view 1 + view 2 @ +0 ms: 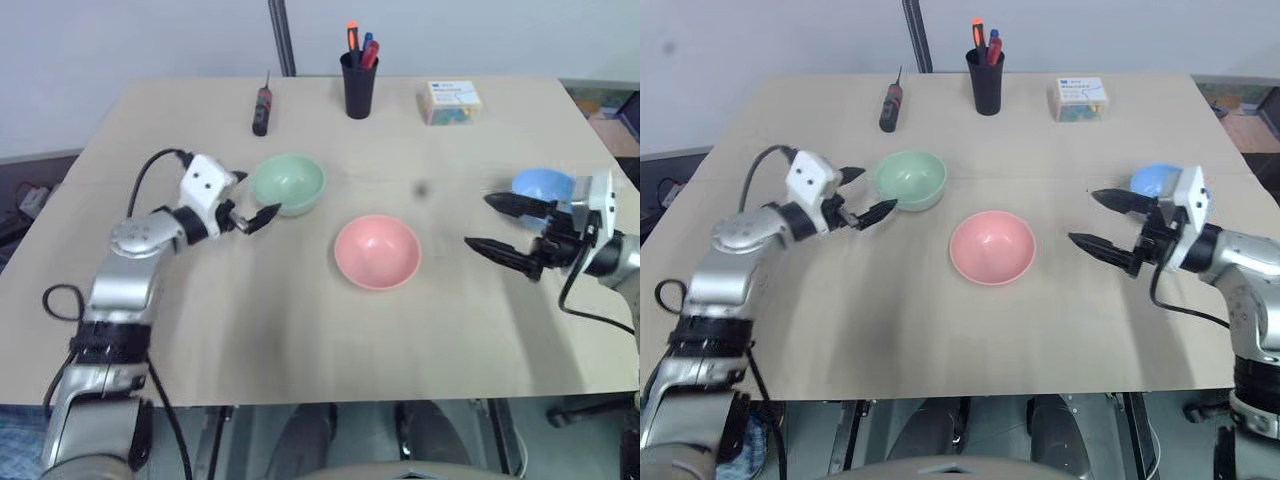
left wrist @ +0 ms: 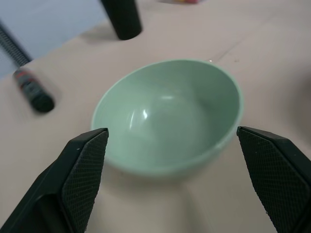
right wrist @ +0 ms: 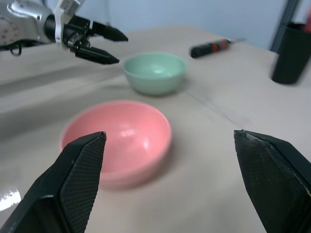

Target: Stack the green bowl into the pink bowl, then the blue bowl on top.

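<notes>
Plastic is looking light and slippery, so you are taking the green bowl (image 1: pixel 288 183) by its rim, both the left gripper (image 1: pixel 253 213) and the right gripper (image 1: pixel 508 232) gaping empty.

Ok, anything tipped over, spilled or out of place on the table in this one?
Nothing stands out. The green bowl, pink bowl and blue bowl all sit upright and apart on the table, none stacked yet. Both the left gripper and right gripper are open and hold nothing.
</notes>
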You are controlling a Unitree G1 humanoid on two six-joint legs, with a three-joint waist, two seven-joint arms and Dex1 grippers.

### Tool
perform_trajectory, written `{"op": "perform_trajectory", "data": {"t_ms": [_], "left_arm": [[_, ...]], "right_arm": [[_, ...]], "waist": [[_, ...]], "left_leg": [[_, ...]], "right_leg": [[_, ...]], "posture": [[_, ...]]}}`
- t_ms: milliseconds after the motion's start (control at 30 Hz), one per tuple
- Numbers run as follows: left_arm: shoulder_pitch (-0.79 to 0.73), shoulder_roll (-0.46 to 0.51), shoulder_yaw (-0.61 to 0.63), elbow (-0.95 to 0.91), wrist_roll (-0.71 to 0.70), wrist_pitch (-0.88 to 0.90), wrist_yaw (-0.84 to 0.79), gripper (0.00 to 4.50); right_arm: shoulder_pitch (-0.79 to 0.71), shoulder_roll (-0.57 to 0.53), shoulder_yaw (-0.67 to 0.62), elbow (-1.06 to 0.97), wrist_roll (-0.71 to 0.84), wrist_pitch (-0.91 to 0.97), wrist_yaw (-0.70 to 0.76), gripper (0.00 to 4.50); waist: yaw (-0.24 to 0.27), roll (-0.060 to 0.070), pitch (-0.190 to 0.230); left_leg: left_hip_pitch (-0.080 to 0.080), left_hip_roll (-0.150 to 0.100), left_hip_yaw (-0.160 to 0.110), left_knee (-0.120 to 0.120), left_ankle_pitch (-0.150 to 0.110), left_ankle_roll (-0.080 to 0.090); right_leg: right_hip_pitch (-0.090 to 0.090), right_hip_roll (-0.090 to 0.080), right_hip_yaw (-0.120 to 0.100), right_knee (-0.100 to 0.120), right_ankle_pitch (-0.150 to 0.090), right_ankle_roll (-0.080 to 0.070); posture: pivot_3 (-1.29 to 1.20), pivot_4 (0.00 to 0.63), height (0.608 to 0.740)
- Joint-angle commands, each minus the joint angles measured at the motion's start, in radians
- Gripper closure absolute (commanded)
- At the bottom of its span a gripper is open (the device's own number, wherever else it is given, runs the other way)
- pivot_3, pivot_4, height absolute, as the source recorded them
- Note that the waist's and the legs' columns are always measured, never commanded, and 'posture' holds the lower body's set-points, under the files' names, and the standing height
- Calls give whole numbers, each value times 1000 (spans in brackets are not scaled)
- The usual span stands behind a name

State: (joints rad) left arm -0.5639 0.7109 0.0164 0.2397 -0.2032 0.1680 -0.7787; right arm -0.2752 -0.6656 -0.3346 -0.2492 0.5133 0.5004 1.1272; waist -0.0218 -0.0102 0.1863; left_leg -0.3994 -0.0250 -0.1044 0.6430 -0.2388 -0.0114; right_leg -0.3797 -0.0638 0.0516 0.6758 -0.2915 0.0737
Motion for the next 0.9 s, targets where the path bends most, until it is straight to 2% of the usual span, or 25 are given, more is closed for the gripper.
{"op": "perform_trajectory", "data": {"t_ms": [33,200,600,700,833,900], "left_arm": [[-123,-25,-58,172,68,-140,-75,0],[-244,-58,-97,361,112,-241,-156,0],[-341,-74,-141,581,168,-322,-315,0],[-340,-77,-139,595,174,-334,-338,685],[-338,-82,-130,602,179,-336,-346,2063],[-338,-85,-130,599,182,-337,-346,2924]], "right_arm": [[36,-31,-52,7,10,-80,-7,86],[73,-48,-67,-11,24,-105,-45,86],[85,-75,-55,-25,40,-119,-98,86],[80,-81,-50,-24,43,-119,-106,0],[75,-86,-41,-24,41,-121,-112,0],[72,-89,-37,-20,40,-121,-115,0]], "waist": [[-4,0,0],[-11,0,0],[-19,-1,0],[-19,-1,0],[-19,-1,0],[-19,-1,0]], "left_leg": [[0,0,0,0,0,0],[-1,0,0,2,0,0],[-2,0,-1,5,0,0],[-2,0,-1,5,0,0],[-2,0,-2,5,0,0],[-2,0,-2,5,0,0]], "right_leg": [[0,0,0,0,0,0],[0,0,0,1,0,0],[0,1,-1,3,0,1],[0,1,-1,3,0,1],[0,1,-1,3,0,1],[0,1,-1,3,0,1]], "posture": [[0,150,740],[0,150,740],[0,150,740],[0,150,740],[0,150,740],[0,150,740]]}}
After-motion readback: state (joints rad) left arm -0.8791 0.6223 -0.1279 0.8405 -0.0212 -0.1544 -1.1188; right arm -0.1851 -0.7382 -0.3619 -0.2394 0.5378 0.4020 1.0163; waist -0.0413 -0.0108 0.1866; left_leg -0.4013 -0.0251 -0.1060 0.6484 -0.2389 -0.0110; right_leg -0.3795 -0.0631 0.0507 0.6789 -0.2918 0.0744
